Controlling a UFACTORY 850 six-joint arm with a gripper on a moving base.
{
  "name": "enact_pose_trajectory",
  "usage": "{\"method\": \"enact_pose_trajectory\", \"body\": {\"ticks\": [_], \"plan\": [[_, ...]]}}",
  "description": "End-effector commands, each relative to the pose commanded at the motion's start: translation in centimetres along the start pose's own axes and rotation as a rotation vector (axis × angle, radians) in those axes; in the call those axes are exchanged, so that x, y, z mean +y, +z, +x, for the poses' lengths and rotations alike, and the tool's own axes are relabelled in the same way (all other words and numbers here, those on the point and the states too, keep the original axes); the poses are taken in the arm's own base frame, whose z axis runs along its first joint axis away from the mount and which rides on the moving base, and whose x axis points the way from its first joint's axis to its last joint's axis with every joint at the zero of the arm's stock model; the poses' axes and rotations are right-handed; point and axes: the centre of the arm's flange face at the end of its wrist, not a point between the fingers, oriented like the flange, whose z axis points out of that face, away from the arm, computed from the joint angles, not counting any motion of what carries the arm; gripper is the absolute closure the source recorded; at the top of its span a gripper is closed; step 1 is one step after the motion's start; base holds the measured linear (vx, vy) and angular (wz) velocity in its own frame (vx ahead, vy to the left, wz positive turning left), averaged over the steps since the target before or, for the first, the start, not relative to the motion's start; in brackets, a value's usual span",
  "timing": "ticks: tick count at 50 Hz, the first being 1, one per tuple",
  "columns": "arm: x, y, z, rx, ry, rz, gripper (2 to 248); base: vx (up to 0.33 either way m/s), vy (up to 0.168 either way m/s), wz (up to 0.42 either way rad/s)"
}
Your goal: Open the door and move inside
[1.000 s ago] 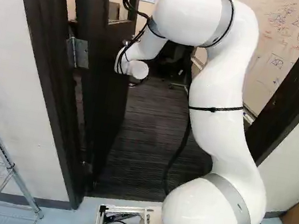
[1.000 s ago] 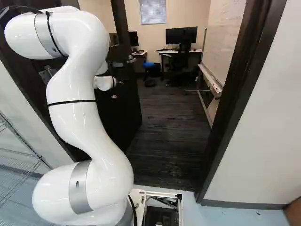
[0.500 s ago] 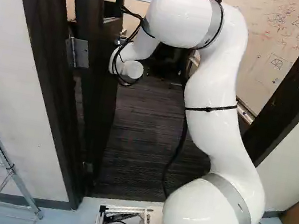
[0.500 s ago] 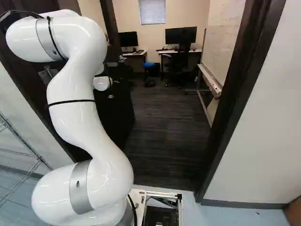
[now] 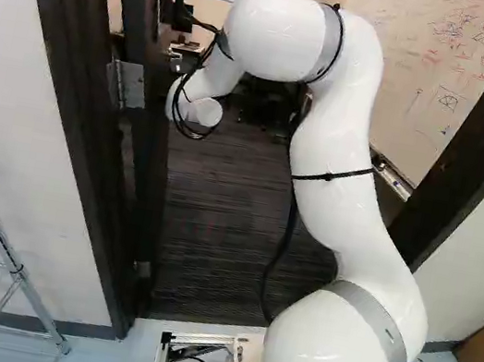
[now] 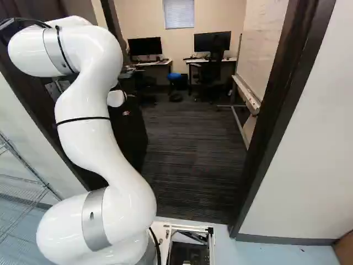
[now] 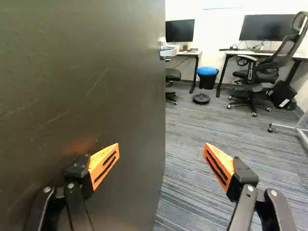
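Both the door (image 7: 82,72) and the arm (image 5: 335,141) had shifted: since the earlier frames the door had swung farther into the room, and the arm's far end had gone over to the left with it. Its frame (image 5: 65,66) and the wire shelf (image 5: 17,271) sat where they had been in the left base view, so I took it the base hadn't budged.

On the wrist view I had the gripper (image 7: 161,147) spread wide, with nothing pinched between its orange pads (image 7: 104,163). One finger was right up beside the door's broad dark face; I couldn't tell whether it touched. The other stood out over the striped carpet (image 7: 192,192).

I could see the door standing open on its hinge (image 5: 129,86) at the left of the doorway, its free edge well inside the room. The base was still on the pale floor (image 6: 281,254), with the doorway open ahead of it.

Past the gripper I saw two desks with a monitor on each, a blue-topped stool (image 7: 207,71) between them and a black office chair (image 7: 264,76) by the farther-right one. A whiteboard (image 5: 455,87) with red scribbles ran along the right of the left base view.
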Motion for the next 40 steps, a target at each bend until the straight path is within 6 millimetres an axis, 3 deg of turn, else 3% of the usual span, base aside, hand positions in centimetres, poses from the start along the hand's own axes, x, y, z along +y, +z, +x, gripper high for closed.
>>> {"method": "enact_pose_trajectory", "body": {"ticks": [18, 40], "plan": [[0.1, 0.0, 0.0, 0.000, 0.000, -0.001, 3, 0.000, 0.000, 0.000], [3.0, -1.5, 0.1, -0.011, 0.010, -0.042, 3, 0.000, 0.000, 0.000]]}}
